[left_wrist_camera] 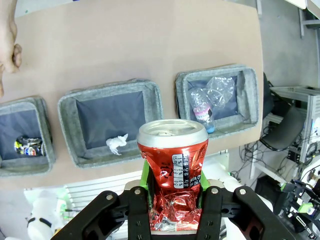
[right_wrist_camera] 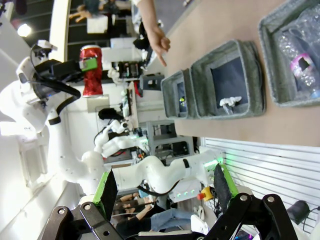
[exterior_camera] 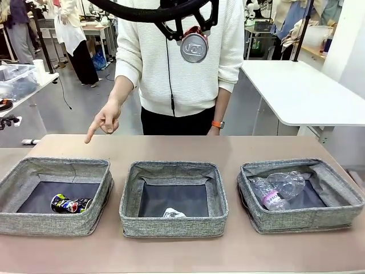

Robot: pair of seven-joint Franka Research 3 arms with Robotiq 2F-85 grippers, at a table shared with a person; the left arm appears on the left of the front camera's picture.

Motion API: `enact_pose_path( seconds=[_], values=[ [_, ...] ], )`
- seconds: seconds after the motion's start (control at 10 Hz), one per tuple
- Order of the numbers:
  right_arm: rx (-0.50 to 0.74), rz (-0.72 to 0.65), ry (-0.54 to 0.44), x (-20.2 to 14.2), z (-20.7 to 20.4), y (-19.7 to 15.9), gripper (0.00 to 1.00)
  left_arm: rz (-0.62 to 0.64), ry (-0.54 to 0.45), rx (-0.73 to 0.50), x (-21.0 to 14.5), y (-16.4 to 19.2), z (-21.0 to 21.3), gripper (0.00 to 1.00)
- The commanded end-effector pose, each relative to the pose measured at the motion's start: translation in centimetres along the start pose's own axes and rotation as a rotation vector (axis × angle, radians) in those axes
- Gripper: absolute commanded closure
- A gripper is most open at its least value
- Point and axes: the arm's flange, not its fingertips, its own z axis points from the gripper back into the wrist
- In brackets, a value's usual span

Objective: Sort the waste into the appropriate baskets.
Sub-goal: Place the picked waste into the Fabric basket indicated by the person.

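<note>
High above the table's middle, my left gripper [exterior_camera: 194, 40] is shut on a dented red drink can [left_wrist_camera: 172, 167]; the can's silver end [exterior_camera: 194, 47] faces the front camera. Three grey baskets stand in a row on the table: left [exterior_camera: 51, 224], middle [exterior_camera: 171, 226], right [exterior_camera: 302, 220]. A dark multicoloured can [exterior_camera: 71, 204] lies in the left one and a whitish paper wad [exterior_camera: 173, 213] in the middle one. The right one holds a purple-labelled bottle [exterior_camera: 269, 197] and another clear bottle [exterior_camera: 289, 181]. My right gripper [right_wrist_camera: 165, 190] is open, off the table's near edge, holding nothing.
A person stands at the far side, one hand [exterior_camera: 104, 121] pointing down at the far left of the brown table [exterior_camera: 182, 147]. A white table [exterior_camera: 302, 91] stands at the back right. Bare tabletop lies in front of and behind the baskets.
</note>
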Motion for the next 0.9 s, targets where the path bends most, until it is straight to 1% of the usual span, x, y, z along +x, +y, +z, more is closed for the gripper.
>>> enact_pose_path(
  seconds=[0.0, 0.1, 0.2, 0.3, 0.4, 0.5, 0.6, 0.7, 0.8],
  values=[
    [0.021, 0.024, 0.000, 0.3, 0.0, 0.3, 0.00, 0.006, -0.001, -0.011, -0.2, 0.1, 0.4, 0.65],
    [0.021, 0.024, 0.000, 0.3, 0.0, 0.3, 0.00, 0.000, 0.000, 0.000, 0.0, 0.0, 0.0, 0.65],
    [0.021, 0.024, 0.000, 0.3, 0.0, 0.3, 0.00, -0.026, -0.016, 0.027, -1.3, 6.6, -0.5, 0.65],
    [0.021, 0.024, 0.000, 0.3, 0.0, 0.3, 0.00, -0.027, -0.020, 0.043, -2.6, 11.0, -0.4, 0.65],
    [0.021, 0.024, 0.000, 0.3, 0.0, 0.3, 0.00, 0.023, -0.029, 0.047, -5.1, 17.3, -0.2, 0.65],
    [0.021, 0.024, 0.000, 0.3, 0.0, 0.3, 0.00, 0.074, -0.038, 0.092, -7.1, 21.9, -0.5, 0.65],
    [0.021, 0.024, 0.000, 0.3, 0.0, 0.3, 0.00, 0.101, -0.081, 0.116, -9.0, 25.9, -0.9, 0.65],
    [0.021, 0.024, 0.000, 0.3, 0.0, 0.3, 0.00, 0.103, -0.094, 0.112, -10.9, 29.3, -1.7, 0.65],
    [0.021, 0.024, 0.000, 0.3, 0.0, 0.3, 0.00, 0.169, -0.090, 0.158, -12.5, 32.5, -3.0, 0.65]
  ],
)
